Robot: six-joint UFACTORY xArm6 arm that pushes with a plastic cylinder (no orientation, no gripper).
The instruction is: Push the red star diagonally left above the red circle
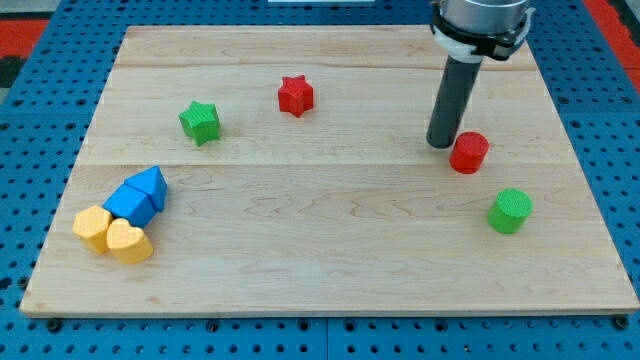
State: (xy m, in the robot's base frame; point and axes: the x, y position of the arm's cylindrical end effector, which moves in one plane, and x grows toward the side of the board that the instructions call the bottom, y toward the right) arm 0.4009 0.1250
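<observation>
The red star point(295, 95) lies on the wooden board point(330, 260) above the middle, toward the view's top. The red circle point(468, 152) lies at the view's right, well to the right of and slightly below the star. My tip point(443, 144) stands on the board just left of the red circle, touching or nearly touching its left side. The tip is far to the right of the red star.
A green star point(200, 121) lies left of the red star. A green circle point(510, 210) lies below and right of the red circle. At the lower left a blue triangle point(148, 183), a blue block point(129, 204), a yellow block point(93, 228) and a yellow heart point(129, 242) cluster together.
</observation>
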